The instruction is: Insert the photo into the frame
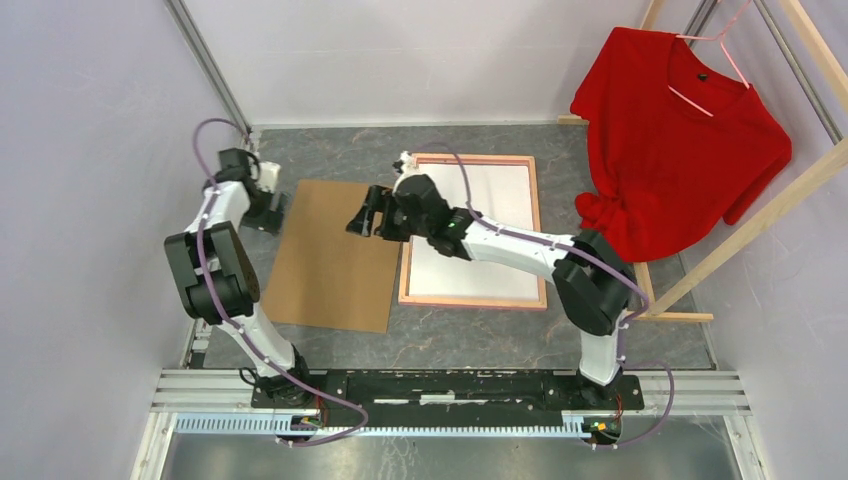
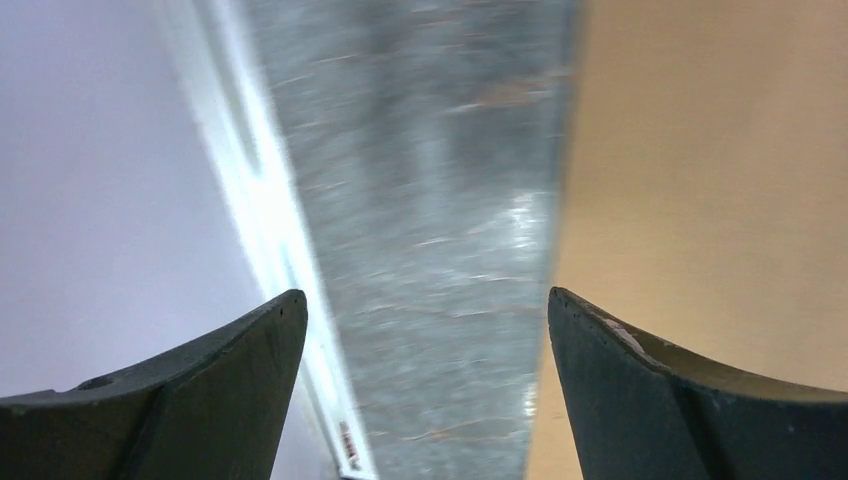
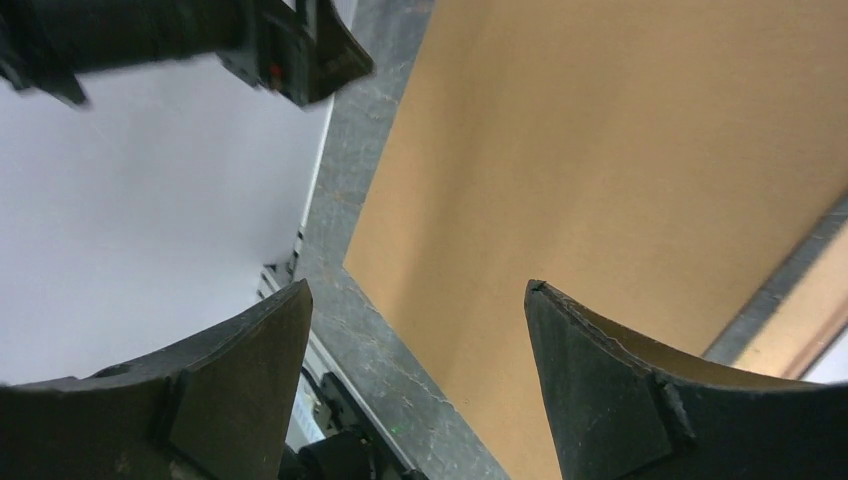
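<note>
Two flat rectangles are lying side by side on the grey, marble-veined table, and we are taking the frame first. It is resting flat, right of centre, showing a thin rim of light wood with a pinkish tint. A smooth white sheet is filling the whole opening inside that rim; we cannot tell whether this is the photo lying face down, since no printed picture is showing in any view. Just beside the frame on its left, with a narrow strip of table between them, the backing board is lying slightly askew. It is a plain matte brown panel, thin and sharp-edged, looking like hardboard.

We are seeing the right gripper hanging above the far right part of the board, close to the gap, its arm reaching across the frame. Its dark, curved fingers are standing wide apart and gripping nothing. In its own camera a sliver of the pale wood rim is showing at the lower right.

The left gripper is sitting low at the board's left edge. Its fingers are likewise spread wide with only bare table between them, and the brown edge is running past the right finger.

At the back right, a red shirt is hanging on a wooden rack.
</note>
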Motion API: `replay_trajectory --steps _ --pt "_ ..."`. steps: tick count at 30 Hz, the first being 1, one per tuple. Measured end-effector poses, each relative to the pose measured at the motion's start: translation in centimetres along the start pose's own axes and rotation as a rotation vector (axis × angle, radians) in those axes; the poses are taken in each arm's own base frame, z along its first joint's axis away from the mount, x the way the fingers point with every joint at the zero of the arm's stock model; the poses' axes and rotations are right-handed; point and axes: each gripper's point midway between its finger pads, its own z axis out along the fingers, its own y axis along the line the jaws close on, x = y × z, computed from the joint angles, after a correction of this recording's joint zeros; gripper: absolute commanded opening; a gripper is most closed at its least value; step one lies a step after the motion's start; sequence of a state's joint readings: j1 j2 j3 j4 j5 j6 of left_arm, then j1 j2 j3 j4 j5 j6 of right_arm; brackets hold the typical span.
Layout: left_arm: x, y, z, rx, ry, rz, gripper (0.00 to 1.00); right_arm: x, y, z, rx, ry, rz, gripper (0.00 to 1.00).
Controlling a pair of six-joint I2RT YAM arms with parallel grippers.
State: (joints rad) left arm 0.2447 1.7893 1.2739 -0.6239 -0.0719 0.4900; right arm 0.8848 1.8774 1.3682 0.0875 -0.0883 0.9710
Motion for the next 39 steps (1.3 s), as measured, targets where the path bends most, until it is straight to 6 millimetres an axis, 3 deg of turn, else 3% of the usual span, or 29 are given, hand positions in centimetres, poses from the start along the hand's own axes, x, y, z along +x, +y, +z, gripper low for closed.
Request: replay_trajectory --steps 3,5,9,12,17,29,39 --pt "0.3 4.2 -0.9 -0.059 -0.020 -0.080 0.96 1.8 1.1 1.3 0.018 0.046 -0.071 0.85" --pt "1.2 5.5 -0.8 -0.079 -0.010 -0.111 0.96 3.8 0.2 2.4 0.059 0.096 -0.103 0.85" --pt "3.4 4.9 0.3 -0.077 0.041 -0.105 0.95 7.4 -4.7 3.8 0.207 0.195 -0.137 0.86" --pt "4.8 4.0 1.3 -0.055 0.080 -0.102 0.96 8.8 -7.9 3.7 0.310 0.239 -0.153 0.87" --pt "5.8 3.1 2.7 -0.025 0.109 -0.099 0.95 8.6 -9.6 3.3 0.375 0.235 -0.169 0.88" --pt "3.4 1.4 3.1 -0.013 0.052 -0.047 0.95 7.5 -11.8 2.7 0.449 0.201 -0.171 0.90" --pt "2.4 0.3 3.3 -0.020 0.036 -0.014 0.94 7.8 -11.1 3.1 0.416 0.211 -0.114 0.91"
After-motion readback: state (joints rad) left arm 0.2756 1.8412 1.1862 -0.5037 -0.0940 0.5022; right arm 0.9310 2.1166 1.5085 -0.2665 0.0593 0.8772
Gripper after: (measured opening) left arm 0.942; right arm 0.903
